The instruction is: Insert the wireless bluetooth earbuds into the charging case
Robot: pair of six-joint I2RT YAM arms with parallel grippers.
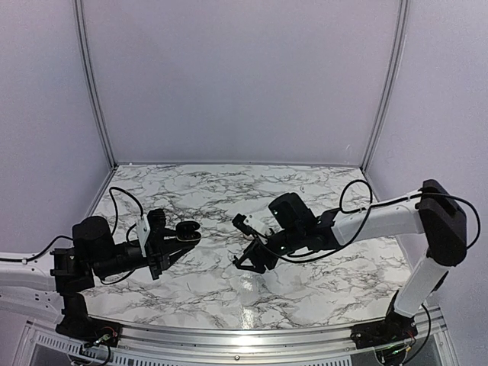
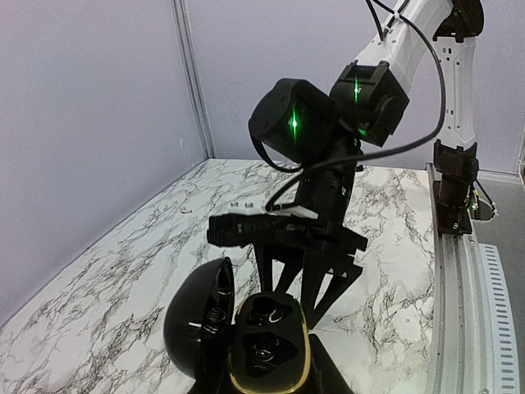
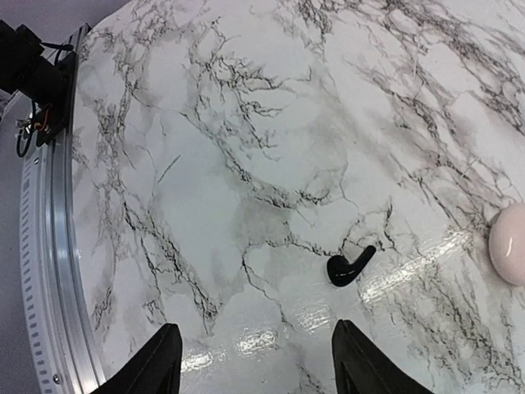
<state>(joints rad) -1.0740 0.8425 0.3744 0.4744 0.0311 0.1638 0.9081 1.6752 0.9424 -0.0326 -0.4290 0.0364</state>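
Observation:
My left gripper (image 2: 264,387) is shut on the charging case (image 2: 267,349), a black case with a gold rim, held above the table with its lid (image 2: 195,322) swung open toward the back of the table. Its two hollows face up; I cannot tell what lies in them. From above, the case (image 1: 187,231) sits at the tip of the left gripper (image 1: 169,244). One black curved earbud (image 3: 350,267) lies on the marble, just ahead of my right gripper (image 3: 258,371) and nearer its right finger. The right gripper (image 1: 255,261) hangs open over the table, nothing between its fingers (image 3: 157,363).
A pale pinkish-cream pebble-like object (image 3: 510,244) lies on the marble at the right edge of the right wrist view. The table's metal rail (image 3: 45,246) runs along the left of that view. The right arm (image 2: 328,139) stands close to the right of the held case.

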